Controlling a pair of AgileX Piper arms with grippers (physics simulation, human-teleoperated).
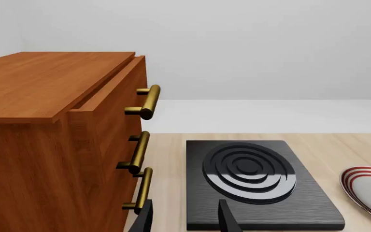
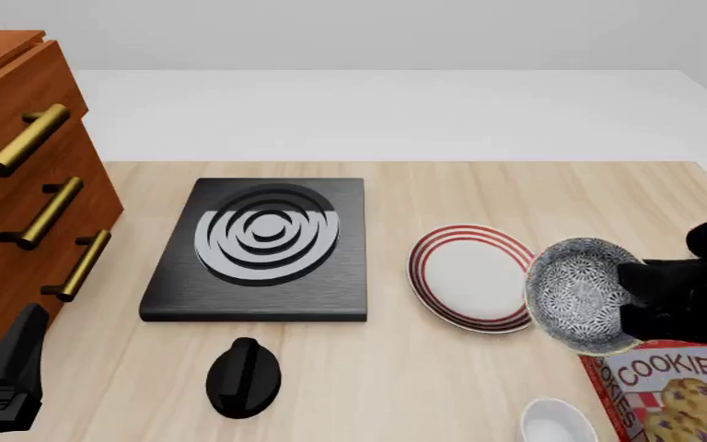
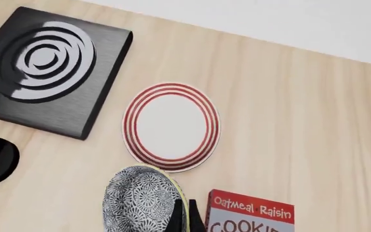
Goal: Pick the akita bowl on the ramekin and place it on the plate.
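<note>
At the far left of the desk (image 2: pixel 477 193) stands a wooden cabinet (image 2: pixel 10 184) with three brass handles. My left claw (image 2: pixel 4 382) waits low in front of it, near the desk edge, and its two fingers are apart with nothing between them. To the right of it lies the black stove (image 2: pixel 261 249) with grey rings, and in front of the stove there is a round black knob (image 2: pixel 243 376).

Further right is the plate (image 2: pixel 467 276), white with red rings, flat on the desk and with nothing on it. Just beside the plate, at its right edge, I hold the akita bowl (image 2: pixel 581 293) in my right claw (image 3: pixel 185 216). The bowl is in the air and tilted, so its speckled inside faces the front camera. My claw is clenched on the right part of its rim, and the bowl hangs to the left of my fingers, toward the plate. In the front view it overlaps the plate's right edge a little.

Below the bowl, near the desk edge, the white ramekin (image 2: pixel 559 422) stands alone. Just right of it lies a red cookies box (image 2: pixel 673 391), partly under my right arm.
</note>
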